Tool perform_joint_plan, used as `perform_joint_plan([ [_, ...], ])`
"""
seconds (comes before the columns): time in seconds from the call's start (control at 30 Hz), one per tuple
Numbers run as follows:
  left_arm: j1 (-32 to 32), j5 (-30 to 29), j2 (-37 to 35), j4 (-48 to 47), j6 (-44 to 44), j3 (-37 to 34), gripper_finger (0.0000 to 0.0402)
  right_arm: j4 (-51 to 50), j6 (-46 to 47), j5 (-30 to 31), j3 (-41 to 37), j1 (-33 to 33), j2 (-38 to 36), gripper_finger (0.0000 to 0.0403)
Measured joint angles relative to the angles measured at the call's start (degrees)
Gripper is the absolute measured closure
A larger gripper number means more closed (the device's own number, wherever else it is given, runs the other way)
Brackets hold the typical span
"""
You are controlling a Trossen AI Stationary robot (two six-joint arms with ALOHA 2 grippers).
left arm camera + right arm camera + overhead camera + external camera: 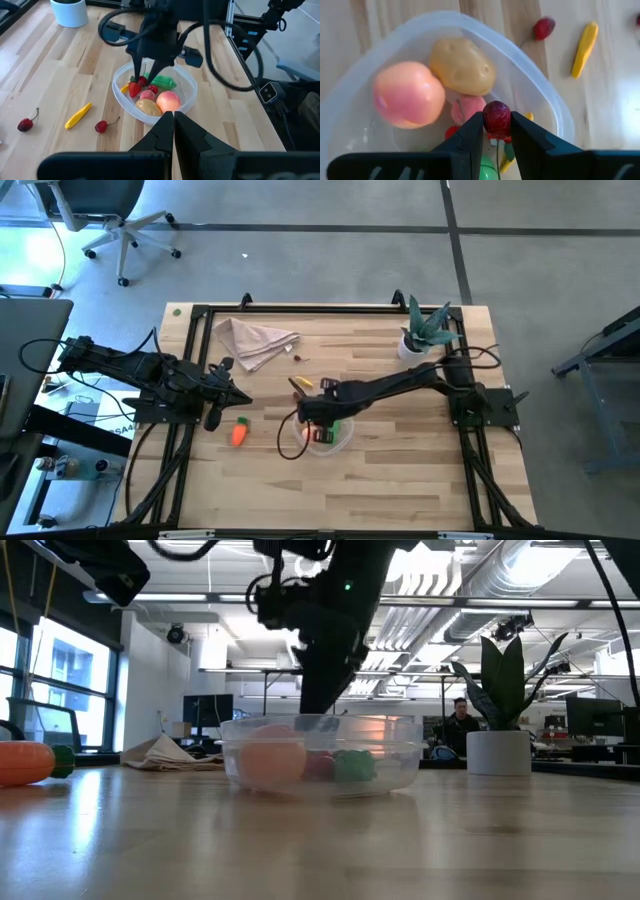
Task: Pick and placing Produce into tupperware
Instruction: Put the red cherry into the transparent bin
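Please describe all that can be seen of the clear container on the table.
The tupperware is a round, shallow tub of clear plastic, upright and lidless, near the table's middle. Inside lie a peach-pink fruit, a tan potato, a green piece and small red pieces. The right gripper holds a dark red fruit just above it.

I see the tupperware [328, 435] at frame centre, the carrot [238, 434] to its left, napkin [256, 340] upper left, and plant [425, 330] upper right.

Clear tupperware [555, 115] holds a tan potato [462, 66], pink-orange peach [408, 94], red strawberry [496, 117].
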Motion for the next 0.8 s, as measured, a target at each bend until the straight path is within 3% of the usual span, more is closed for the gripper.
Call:
perform_joint_plan([
  [0.8,0.02,-0.02,0.0,-0.02,0.0,0.0,0.0396,2.42,-1.04,-0.72,0.07,-0.15,3.6,0.032],
])
